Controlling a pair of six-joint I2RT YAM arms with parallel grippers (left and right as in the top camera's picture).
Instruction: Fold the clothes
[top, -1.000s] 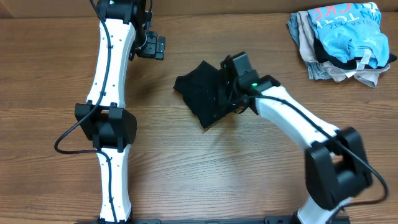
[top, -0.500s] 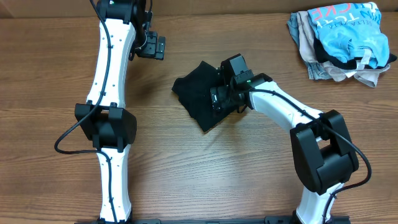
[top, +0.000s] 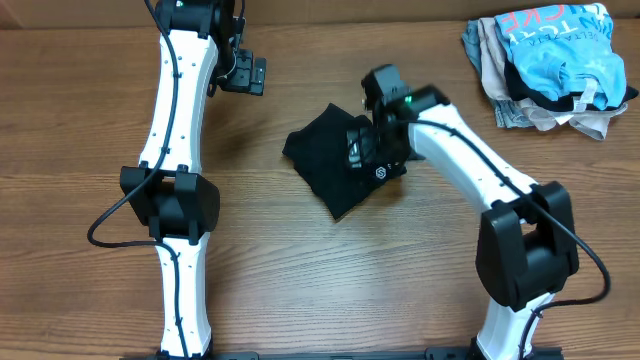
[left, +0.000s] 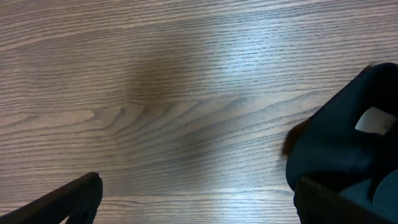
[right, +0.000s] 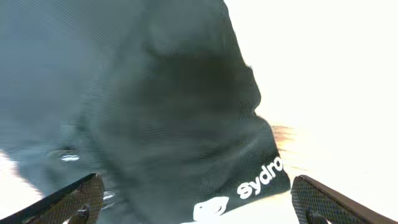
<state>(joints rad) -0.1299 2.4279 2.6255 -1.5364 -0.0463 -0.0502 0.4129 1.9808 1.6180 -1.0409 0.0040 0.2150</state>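
Observation:
The clothes, a black T-shirt (top: 330, 165), lie bunched in a rough fold at the middle of the table, with a small round white logo (top: 381, 172) showing at the right edge. My right gripper (top: 368, 150) hovers just over the shirt's right part, open. In the right wrist view the black fabric (right: 155, 106) covers the left and middle of the frame and white lettering (right: 261, 177) sits between the spread fingers (right: 326, 199) of the gripper (right: 199, 202). My left gripper (top: 248, 75) is open over bare wood at the back left, well apart from the shirt. In its own view that gripper (left: 196, 202) holds nothing.
A pile of other garments, light blue print on top of beige and grey (top: 550, 65), lies at the back right corner. A dark rounded mass with a pale patch (left: 348, 137) shows at the right of the left wrist view. Bare wooden tabletop (top: 330, 290) spreads in front.
My right gripper has opened and let go of the shirt, then drawn slightly back and up. The shirt has settled a little to the right and its white logo now shows. The left arm has stayed put.

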